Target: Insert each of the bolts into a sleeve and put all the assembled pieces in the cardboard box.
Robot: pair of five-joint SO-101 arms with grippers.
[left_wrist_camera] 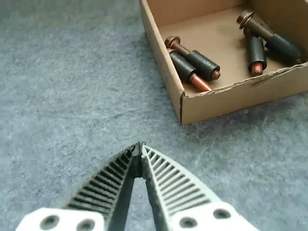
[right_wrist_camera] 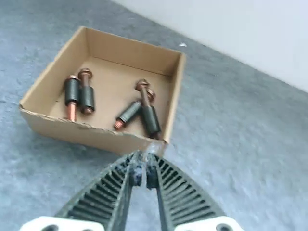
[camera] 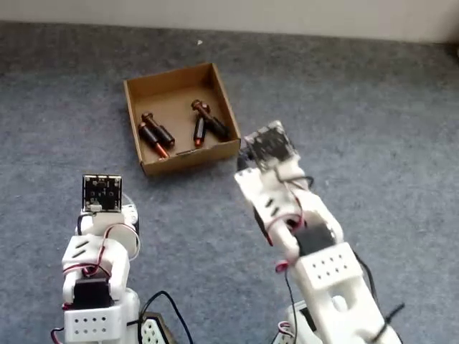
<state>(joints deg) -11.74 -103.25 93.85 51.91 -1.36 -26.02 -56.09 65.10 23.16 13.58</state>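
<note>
Cardboard box (camera: 192,158) sits open on the grey tabletop (camera: 358,107), ahead of both arms. I count four assembled pieces inside: one pair (camera: 154,134) side by side toward its left wall, another pair (camera: 208,123) heads together toward its right. Copper-coloured bolts, black sleeves on the shanks. Left jaws closed, empty, over bare tabletop. Right jaws closed, empty, at the box's near corner.
</note>
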